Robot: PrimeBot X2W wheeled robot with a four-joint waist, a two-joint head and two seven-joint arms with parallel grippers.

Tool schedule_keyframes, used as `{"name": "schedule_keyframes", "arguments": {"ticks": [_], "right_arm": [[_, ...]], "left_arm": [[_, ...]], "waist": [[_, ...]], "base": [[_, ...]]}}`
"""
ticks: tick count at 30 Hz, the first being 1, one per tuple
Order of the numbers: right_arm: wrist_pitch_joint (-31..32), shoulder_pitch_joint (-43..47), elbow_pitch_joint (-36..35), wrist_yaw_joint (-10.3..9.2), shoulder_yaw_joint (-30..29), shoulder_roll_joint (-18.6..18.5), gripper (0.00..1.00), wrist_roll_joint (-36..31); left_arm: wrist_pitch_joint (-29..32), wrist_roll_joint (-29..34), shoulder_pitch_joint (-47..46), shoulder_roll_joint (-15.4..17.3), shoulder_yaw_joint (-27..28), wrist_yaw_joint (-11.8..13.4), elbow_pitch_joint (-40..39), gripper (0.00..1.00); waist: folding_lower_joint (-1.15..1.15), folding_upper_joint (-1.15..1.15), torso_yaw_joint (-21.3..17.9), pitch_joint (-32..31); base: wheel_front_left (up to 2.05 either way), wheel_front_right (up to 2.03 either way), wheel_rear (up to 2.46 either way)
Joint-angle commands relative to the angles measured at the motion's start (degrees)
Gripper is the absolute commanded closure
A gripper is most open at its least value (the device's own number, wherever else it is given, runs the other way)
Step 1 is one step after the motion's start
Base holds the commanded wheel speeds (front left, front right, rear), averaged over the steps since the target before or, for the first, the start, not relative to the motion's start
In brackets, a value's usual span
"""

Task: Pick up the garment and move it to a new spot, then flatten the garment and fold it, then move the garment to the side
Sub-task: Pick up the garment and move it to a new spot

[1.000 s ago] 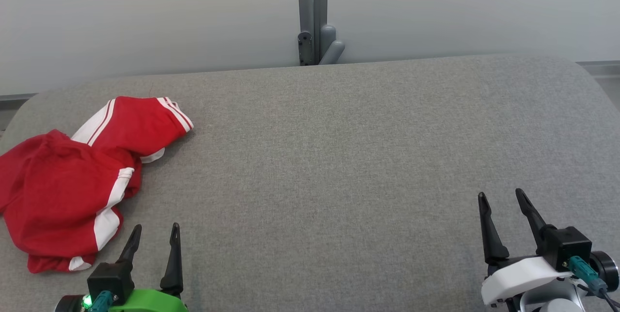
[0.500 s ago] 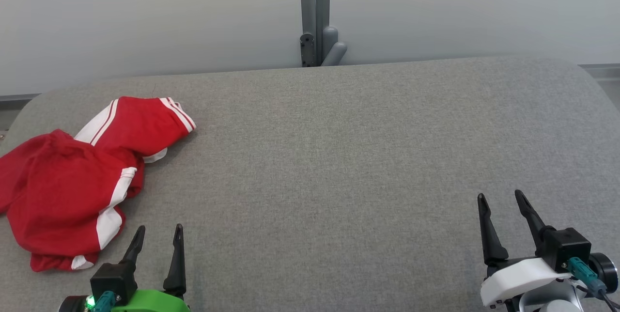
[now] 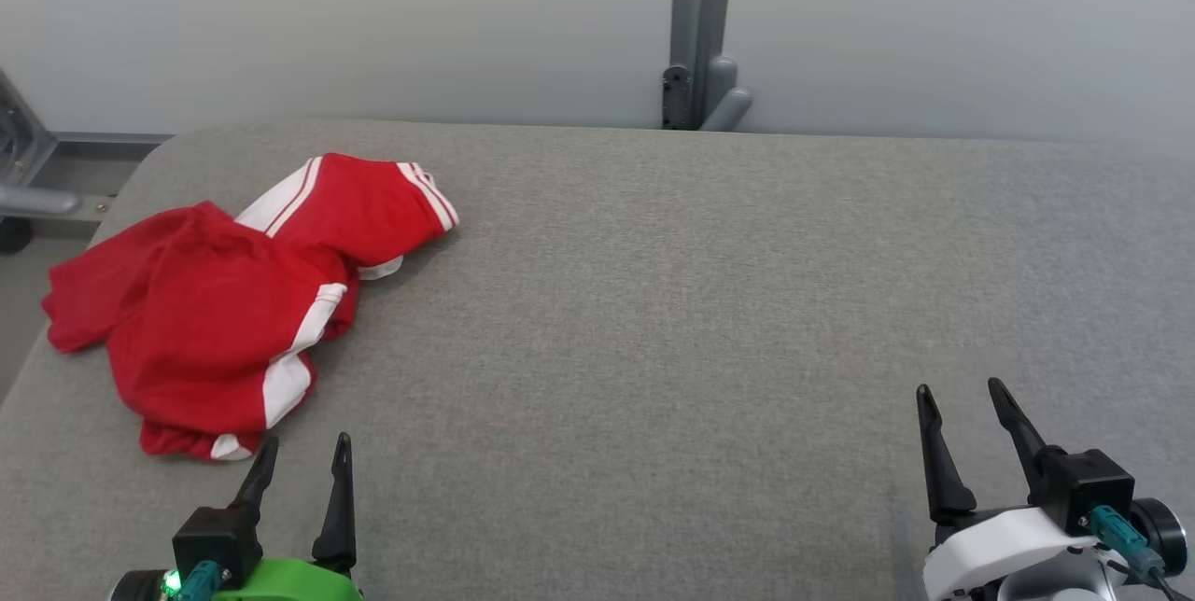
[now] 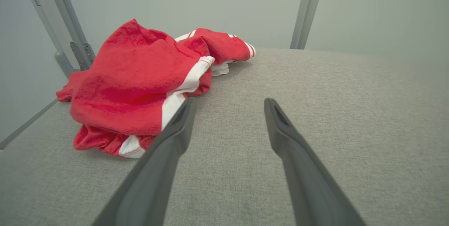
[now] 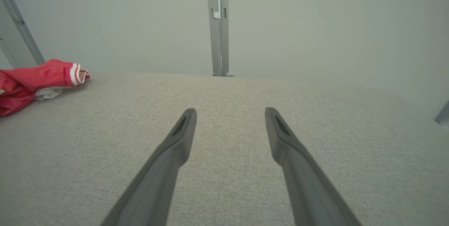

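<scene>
The garment (image 3: 224, 302) is red with white stripes and lies crumpled at the left end of the grey padded table (image 3: 653, 302). My left gripper (image 3: 306, 444) stands open just in front of the heap's near edge, nothing between its fingers. In the left wrist view the garment (image 4: 140, 78) bulks up ahead and left of my left gripper (image 4: 229, 102). At the near right, far from the cloth, my right gripper (image 3: 957, 388) stands open and empty. The right wrist view has my right gripper (image 5: 229, 111) over bare fabric and the garment (image 5: 38, 78) at the far left.
A grey metal post (image 3: 700, 22) with a bracket rises behind the table's far edge against a pale wall. Metal frame parts (image 3: 28, 172) stand past the table's left end. The table's left edge runs close beside the heap.
The camera has turned left, so the whole picture has shifted right. The garment lies as before. Both grippers keep their open stance.
</scene>
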Motion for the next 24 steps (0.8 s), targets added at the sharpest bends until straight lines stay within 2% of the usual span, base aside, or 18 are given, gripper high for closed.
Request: {"name": "schedule_keyframes", "arguments": {"ticks": [1, 5, 11, 19, 24], "right_arm": [[-0.18, 0.06, -0.03, -0.02, 0.05, -0.04, 0.00, 0.15], [-0.18, -0.85, 0.34, -0.02, 1.22, -0.01, 0.00, 0.05], [-0.18, -2.31, 1.11, -0.02, 3.62, 0.04, 0.00, 0.34], [-0.18, -2.92, 1.23, -0.02, 5.70, -0.80, 0.00, 0.31], [-0.18, -2.93, 0.91, -0.02, 5.74, -1.94, 0.00, -0.19]], "left_arm": [[-0.20, -0.05, -0.04, 0.47, 0.26, -0.17, 0.18, 0.00], [-0.20, -0.05, 1.11, 0.24, 1.21, -0.17, 0.49, 0.00], [-0.12, -0.14, 1.73, -0.16, 1.94, -0.17, 0.38, 0.00], [-0.12, -1.51, -1.59, 0.23, 1.54, -0.17, 2.32, 0.00], [1.63, -7.23, -9.23, 0.58, 2.63, -0.17, 12.28, 0.00]], "waist": [[0.00, 0.64, 5.32, -0.42], [0.00, 0.64, 9.84, -0.77], [0.00, 0.64, 13.04, -0.93], [0.00, 0.64, 10.46, 0.62], [0.00, 0.64, 7.17, 3.37]], "base": [[0.00, 0.00, 0.00], [0.00, 0.00, 0.00], [0.00, 0.00, 0.00], [0.00, 0.00, 0.00], [0.00, 0.00, 0.00]]}}
